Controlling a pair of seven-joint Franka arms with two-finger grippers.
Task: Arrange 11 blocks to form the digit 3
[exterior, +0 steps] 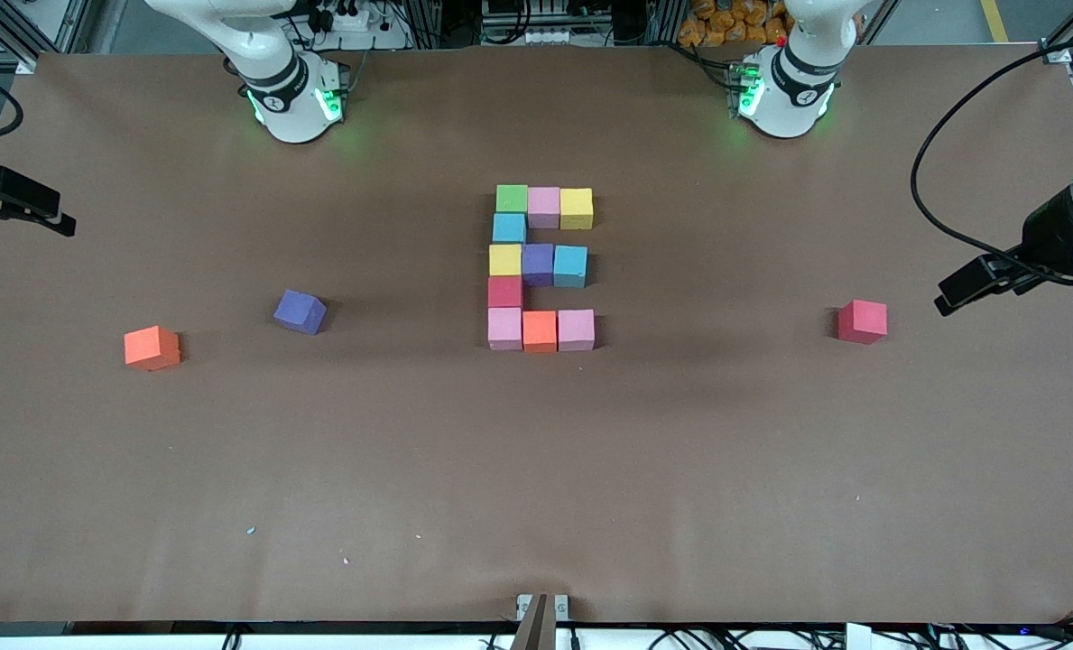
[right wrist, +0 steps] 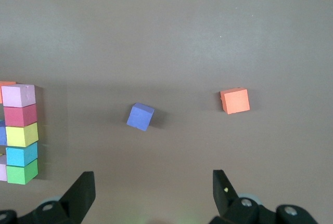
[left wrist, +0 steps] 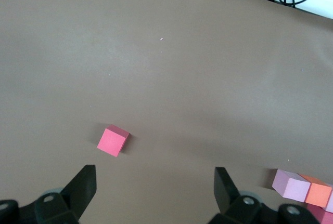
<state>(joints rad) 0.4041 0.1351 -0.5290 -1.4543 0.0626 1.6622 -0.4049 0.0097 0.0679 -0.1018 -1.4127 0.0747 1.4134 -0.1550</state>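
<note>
At mid-table the block figure [exterior: 541,268] lies well apart from both released, waiting grippers: left gripper [left wrist: 152,183], right gripper [right wrist: 153,187].

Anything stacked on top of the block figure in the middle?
No. The figure is one layer: every cube's top face is bare. What is under the cubes cannot be seen.

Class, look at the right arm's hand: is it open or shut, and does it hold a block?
Open and empty. In the right wrist view, the right hand shows its fingers spread wide apart, with bare table between them.
</note>
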